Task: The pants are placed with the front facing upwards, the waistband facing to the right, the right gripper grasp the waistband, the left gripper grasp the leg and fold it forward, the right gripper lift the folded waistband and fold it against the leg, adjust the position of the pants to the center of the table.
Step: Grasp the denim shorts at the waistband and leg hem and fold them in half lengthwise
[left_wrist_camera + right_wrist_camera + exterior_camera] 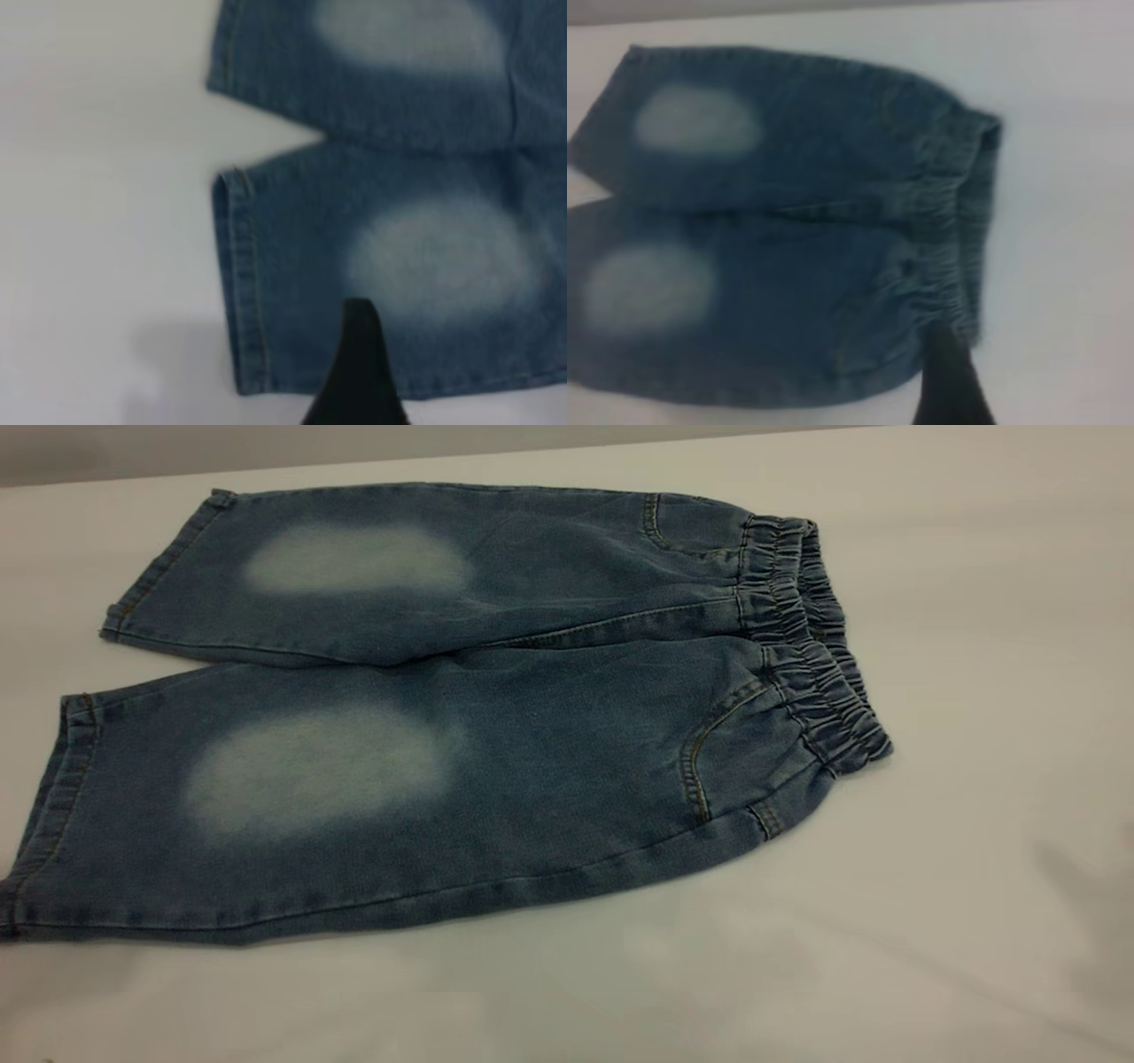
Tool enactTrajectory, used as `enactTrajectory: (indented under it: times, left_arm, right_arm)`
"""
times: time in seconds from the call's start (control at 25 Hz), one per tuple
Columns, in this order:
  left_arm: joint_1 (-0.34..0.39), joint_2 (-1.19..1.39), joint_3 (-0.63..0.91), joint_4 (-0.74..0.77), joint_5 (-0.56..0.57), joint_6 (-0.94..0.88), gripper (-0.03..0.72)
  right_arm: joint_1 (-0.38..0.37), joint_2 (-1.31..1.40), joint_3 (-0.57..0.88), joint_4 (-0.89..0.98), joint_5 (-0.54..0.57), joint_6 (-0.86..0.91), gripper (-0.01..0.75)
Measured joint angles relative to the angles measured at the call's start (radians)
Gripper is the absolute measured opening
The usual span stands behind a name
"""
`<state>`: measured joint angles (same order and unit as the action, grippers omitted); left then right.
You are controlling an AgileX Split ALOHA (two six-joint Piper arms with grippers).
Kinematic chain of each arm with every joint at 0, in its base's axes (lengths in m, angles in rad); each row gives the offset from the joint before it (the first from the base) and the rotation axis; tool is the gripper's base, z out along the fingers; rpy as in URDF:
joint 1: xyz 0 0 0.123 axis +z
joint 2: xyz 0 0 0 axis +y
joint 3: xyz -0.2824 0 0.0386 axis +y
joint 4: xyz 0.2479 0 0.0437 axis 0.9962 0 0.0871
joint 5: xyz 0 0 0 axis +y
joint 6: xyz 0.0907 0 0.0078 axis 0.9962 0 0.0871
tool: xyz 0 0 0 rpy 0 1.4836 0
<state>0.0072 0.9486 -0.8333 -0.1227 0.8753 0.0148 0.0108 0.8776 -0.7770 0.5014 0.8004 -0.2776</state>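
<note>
Pair of pants (425,797) fills the exterior view, laid flat on the table (974,691), front up, waistband (811,638) to the right; no arms visible here.

Left wrist view: left gripper (356,376) hovers over a leg near its hem; only one dark finger shows, so can't tell if spread. Risk: pinching top layer only, so fold drags crooked.

Right wrist view: right gripper (952,381) by the waistband corner, finger spacing unclear; elastic could slip.
</note>
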Motion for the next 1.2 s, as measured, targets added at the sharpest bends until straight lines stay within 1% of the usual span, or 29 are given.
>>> enactTrajectory:
  times: [0.16, 0.24, 0.36, 0.48, 0.64, 0.76, 1.04, 1.2]
  left_arm:
    - [0.0, 0.077, 0.0, -0.033, -0.052, 0.009, 0.503]
    - [0.0, 0.08, 0.0, -0.044, -0.052, 0.029, 0.503]
    - [0.0, 0.078, 0.0, -0.042, -0.061, 0.033, 0.503]
    - [0.0, 0.078, 0.0, -0.039, -0.08, 0.033, 0.503]
    - [0.0, 0.078, 0.0, -0.035, -0.133, 0.033, 0.503]
    - [0.0, 0.078, 0.0, -0.035, -0.158, 0.033, 0.503]
    - [0.0, 0.078, 0.0, -0.035, -0.165, 0.033, 0.503]
    - [0.0, 0.078, 0.0, -0.035, -0.182, 0.033, 0.503]
  right_arm:
    - [0.0, 0.099, 0.001, 0.098, -0.022, -0.068, 0.384]
    - [0.0, 0.146, 0.002, 0.132, -0.032, -0.087, 0.384]
    - [0.0, 0.22, 0.002, 0.154, -0.058, -0.117, 0.384]
    - [0.0, 0.299, 0.002, 0.152, -0.058, -0.148, 0.384]
    - [0.0, 0.411, 0.029, 0.186, -0.085, -0.248, 0.384]
    - [0.0, 0.487, 0.048, 0.265, -0.101, -0.333, 0.384]
    - [0.0, 0.644, 0.051, 0.492, -0.093, -0.549, 0.384]
    - [0.0, 0.75, 0.051, 0.566, -0.092, -0.626, 0.384]
